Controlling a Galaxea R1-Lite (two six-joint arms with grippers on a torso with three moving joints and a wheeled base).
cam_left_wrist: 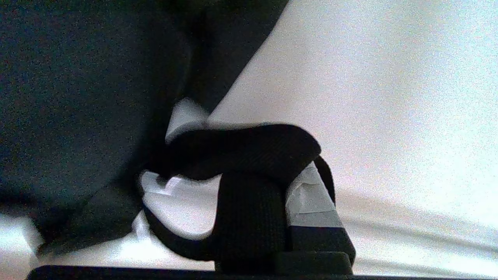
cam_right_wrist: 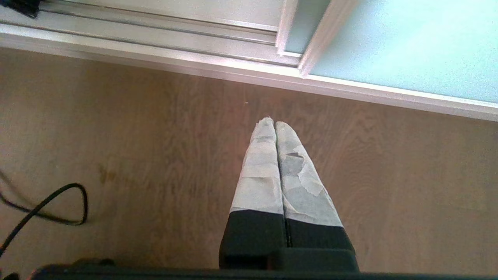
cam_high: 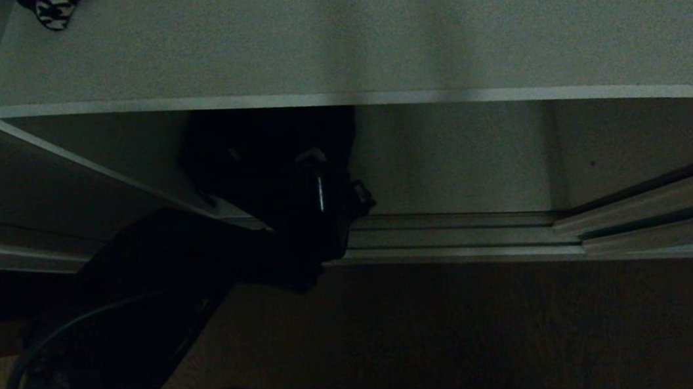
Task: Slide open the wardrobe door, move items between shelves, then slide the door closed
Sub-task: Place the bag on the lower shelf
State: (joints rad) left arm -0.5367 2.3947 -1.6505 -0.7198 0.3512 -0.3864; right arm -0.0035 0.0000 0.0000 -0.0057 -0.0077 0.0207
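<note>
Left arm: I have it reaching from the lower left into the compartment under the upper shelf (cam_high: pixel 365 27), because the bag (cam_high: pixel 263 165) sits there in the dark.
Left gripper (cam_left_wrist: pixel 249 182): fingers clamped on a black strap (cam_left_wrist: pixel 249 147) — the webbing is pinched between the taped tips and loops over them. I judge a strap grip suits a floppy bag with no firm body to squeeze.
Bag: the dark fabric mass hangs beside the gripper in the left wrist view, close to the white shelf board (cam_left_wrist: pixel 389 97). I cannot tell whether it is lifted clear or dragging.
Patterned item (cam_high: pixel 56 7): a black-and-white thing at the far back left of the upper shelf, well apart from the bag.
Track (cam_high: pixel 458 240): the floor rails lie bare before the opening, so the compartment is open to reach.
Door (cam_right_wrist: pixel 408 42): the frosted panel stands slid to the right.
Right gripper (cam_right_wrist: pixel 274 124): parked over the wooden floor (cam_right_wrist: pixel 116 155), taped fingers pressed together on nothing — idle, I judge, as one arm can carry the bag.
</note>
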